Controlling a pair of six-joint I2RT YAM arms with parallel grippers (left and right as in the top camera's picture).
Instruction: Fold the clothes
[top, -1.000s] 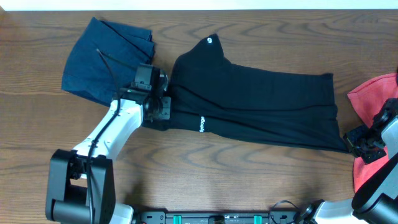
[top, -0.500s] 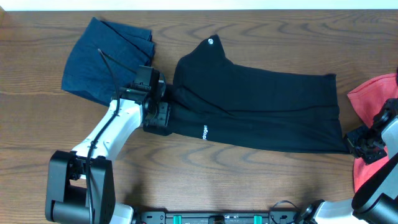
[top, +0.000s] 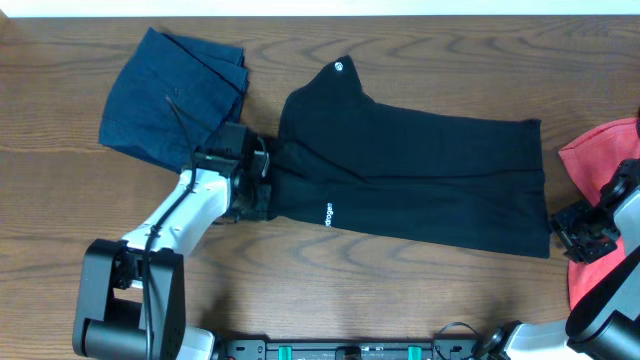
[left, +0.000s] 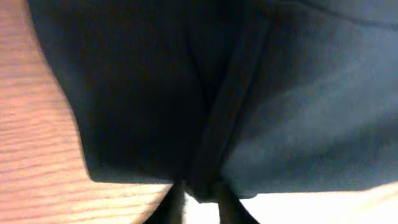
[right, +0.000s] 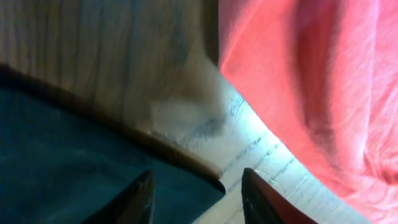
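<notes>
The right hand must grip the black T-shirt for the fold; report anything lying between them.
Nothing visible does. The right hand hangs open right at the corner of the black cotton T-shirt, with only the bare brown wooden table between them. The coral-red cloth garment lies on the hand's other side, off the path.

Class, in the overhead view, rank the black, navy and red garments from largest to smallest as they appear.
1. black T-shirt
2. navy garment
3. red T-shirt, though the picture's edge cuts it off, so its full size is unsure.

Black T-shirt (top: 420, 180) with small white print marks, navy-blue garment (top: 170, 95), coral-red T-shirt (top: 595, 150), brown wood-grain table (top: 400, 290).
</notes>
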